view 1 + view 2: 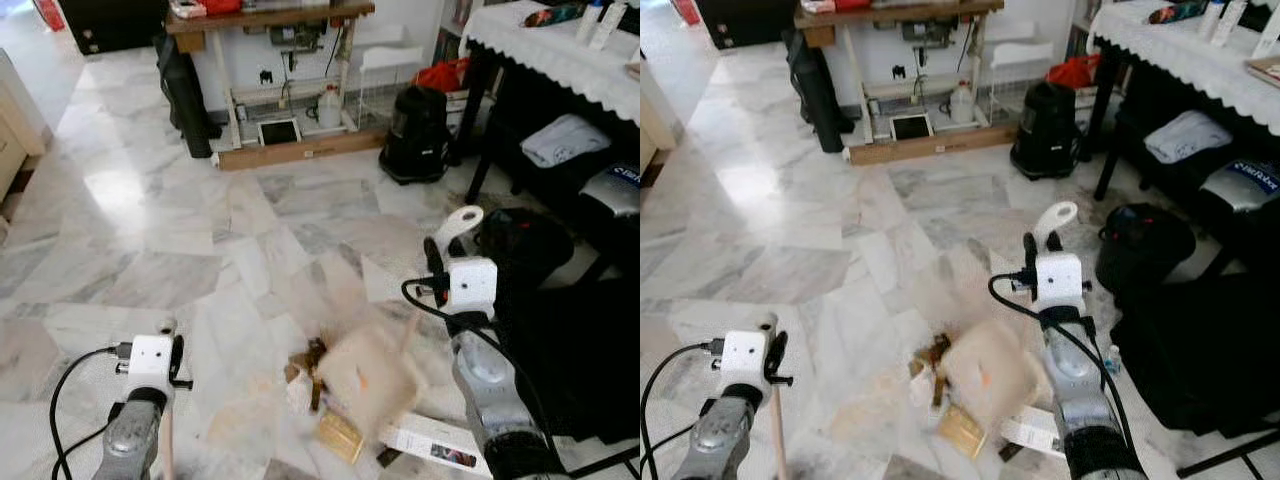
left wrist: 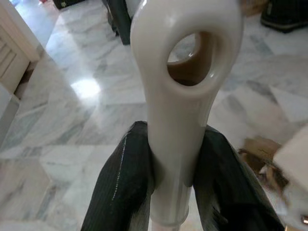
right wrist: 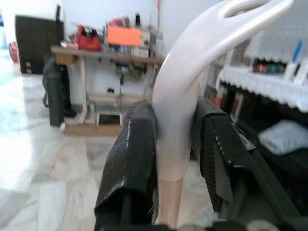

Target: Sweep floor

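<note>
Two cream handles clamped, left gripper (image 2: 168,178) on the broom handle (image 2: 185,72), right gripper (image 3: 175,159) on the dustpan handle (image 1: 1052,222), debris pile (image 1: 940,375) between, nearer right.

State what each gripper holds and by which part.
Left gripper clamps a cream handle just below its hanging loop. Right gripper clamps another curved handle below its loop.

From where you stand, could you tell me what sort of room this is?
Probably a lived-in home workroom: marble floor, a sewing-machine table against the wall, and a lace-covered table.
</note>
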### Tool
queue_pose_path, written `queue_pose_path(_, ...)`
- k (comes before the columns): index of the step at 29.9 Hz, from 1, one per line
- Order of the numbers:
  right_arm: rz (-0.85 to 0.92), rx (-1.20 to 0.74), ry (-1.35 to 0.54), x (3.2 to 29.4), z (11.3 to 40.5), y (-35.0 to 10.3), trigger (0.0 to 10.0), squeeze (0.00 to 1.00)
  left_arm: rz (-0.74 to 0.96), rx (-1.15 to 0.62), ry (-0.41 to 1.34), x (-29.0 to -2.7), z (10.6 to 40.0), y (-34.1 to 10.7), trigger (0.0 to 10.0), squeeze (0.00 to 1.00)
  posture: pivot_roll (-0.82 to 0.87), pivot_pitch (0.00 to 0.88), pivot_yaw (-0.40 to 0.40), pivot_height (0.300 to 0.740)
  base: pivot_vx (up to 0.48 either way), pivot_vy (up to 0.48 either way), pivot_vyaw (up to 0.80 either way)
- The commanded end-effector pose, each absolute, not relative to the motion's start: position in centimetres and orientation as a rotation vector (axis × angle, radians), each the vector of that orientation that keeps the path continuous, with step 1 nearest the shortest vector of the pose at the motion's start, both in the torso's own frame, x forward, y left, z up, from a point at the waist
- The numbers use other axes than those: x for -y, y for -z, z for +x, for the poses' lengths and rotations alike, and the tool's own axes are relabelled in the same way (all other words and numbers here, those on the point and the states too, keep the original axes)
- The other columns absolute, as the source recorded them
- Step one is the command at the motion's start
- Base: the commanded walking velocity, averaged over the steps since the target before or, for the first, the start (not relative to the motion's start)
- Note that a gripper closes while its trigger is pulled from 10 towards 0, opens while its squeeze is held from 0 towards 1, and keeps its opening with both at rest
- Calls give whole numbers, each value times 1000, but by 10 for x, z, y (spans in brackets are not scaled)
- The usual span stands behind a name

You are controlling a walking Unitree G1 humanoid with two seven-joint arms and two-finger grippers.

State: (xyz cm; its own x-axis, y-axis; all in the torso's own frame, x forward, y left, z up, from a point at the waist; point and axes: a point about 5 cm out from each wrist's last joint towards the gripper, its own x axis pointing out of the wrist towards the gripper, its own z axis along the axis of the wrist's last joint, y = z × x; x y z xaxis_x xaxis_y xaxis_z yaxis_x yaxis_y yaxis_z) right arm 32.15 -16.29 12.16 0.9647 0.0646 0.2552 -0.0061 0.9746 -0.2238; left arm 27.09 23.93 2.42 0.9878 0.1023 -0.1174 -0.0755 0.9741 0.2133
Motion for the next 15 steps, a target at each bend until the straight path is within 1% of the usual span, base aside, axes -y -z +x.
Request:
queue_pose_path(1,-240,314,-55,158,323,-135,10000,0,195,-90,-102,-240,274,-31,10000,0,-94,0,37,740,0,0,0)
queue_pose_path(4,-257,341,-56,156,323,-141,10000,0,182,-70,-110,-240,277,-34,10000,0,-94,0,37,740,0,0,0)
queue_pose_path(6,-300,341,-29,158,323,-140,10000,0,158,-45,-125,-239,280,-39,10000,0,-92,0,37,740,0,0,0)
queue_pose_path(11,-361,293,29,161,327,-131,10000,0,142,5,-130,-236,289,-50,10000,0,-88,0,42,740,0,0,0)
queue_pose_path(15,-337,253,45,158,332,-124,10000,0,99,54,-128,-230,297,-60,10000,0,-86,0,43,740,0,0,0)
